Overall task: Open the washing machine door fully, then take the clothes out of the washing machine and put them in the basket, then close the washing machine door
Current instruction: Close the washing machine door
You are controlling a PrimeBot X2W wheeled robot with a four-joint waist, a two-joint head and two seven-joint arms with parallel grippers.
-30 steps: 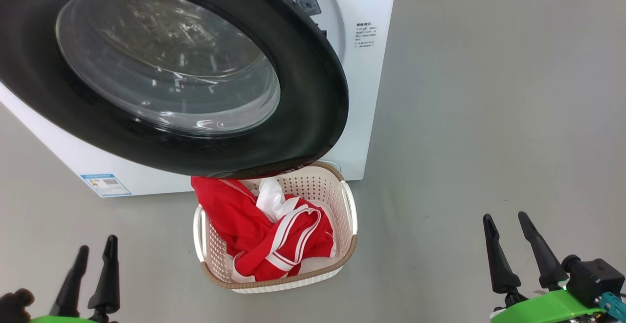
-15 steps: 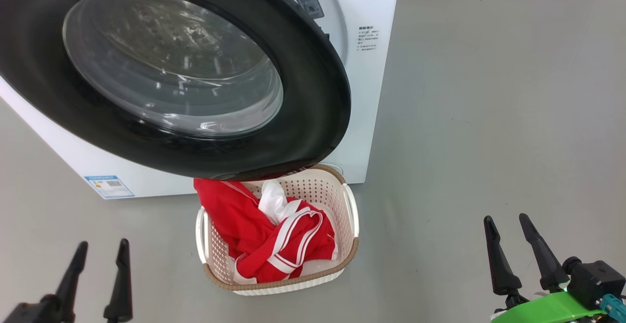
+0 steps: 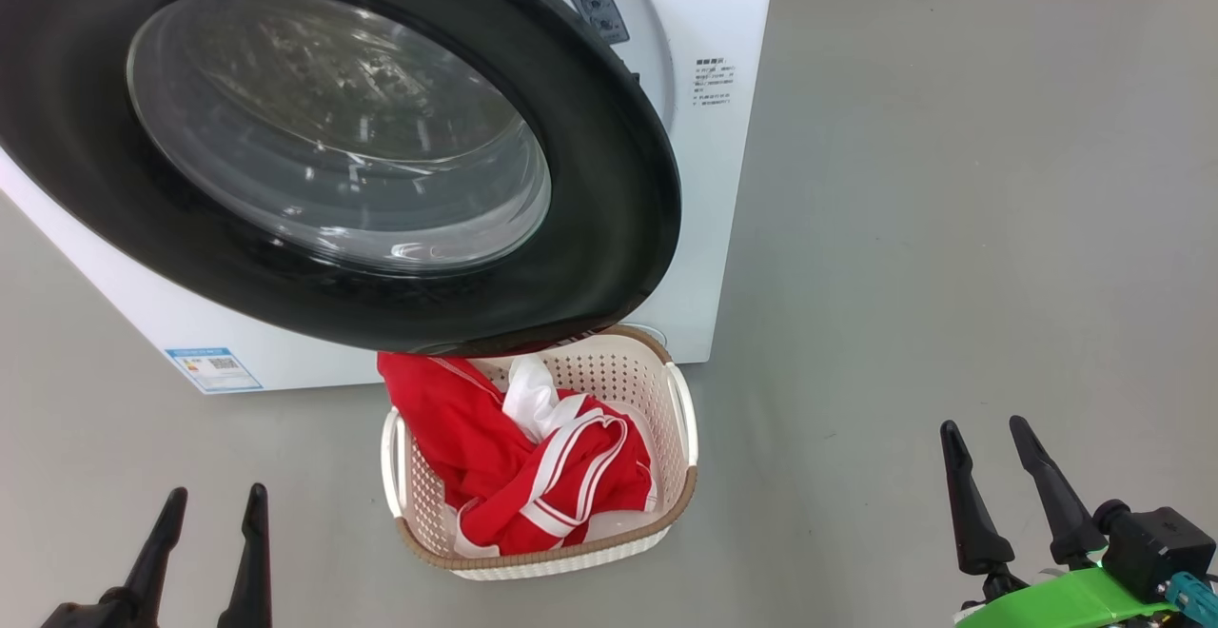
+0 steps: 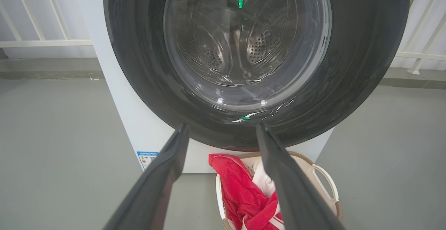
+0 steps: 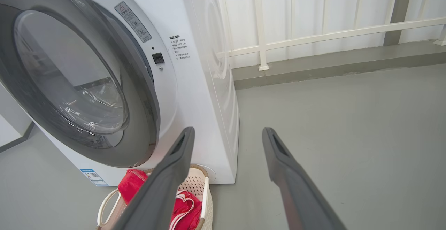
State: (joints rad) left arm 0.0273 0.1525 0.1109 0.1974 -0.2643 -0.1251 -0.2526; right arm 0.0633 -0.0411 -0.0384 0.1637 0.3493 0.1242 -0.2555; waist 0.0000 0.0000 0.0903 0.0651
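**A:** Entry one, the clothes (image 3: 514, 476). Where are they sitting?

**B:** Red with white trim, lying heaped in the basket (image 3: 618, 371), with one red fold hanging over its left rim. The basket is standing on the floor (image 3: 952, 228) just in front of the washing machine (image 3: 723, 181), likely so that laundry drops straight in.

**A:** Entry two, the washing machine door (image 3: 333, 133)?

**B:** It is hanging ajar, its lower edge overhanging the basket's far end. In the right wrist view its free edge is standing off the white front, so I am judging the closing as not yet done. Through the glass the drum is looking empty.

**A:** Entry three, the tools?

**B:** The left gripper (image 3: 216, 495) and the right gripper (image 3: 982, 423) are both hovering high over the floor. Their fingers are spread apart and carrying nothing, and each is well apart from the door and the basket. The left one is pointing at the door, so it is probably the one placed to push it.
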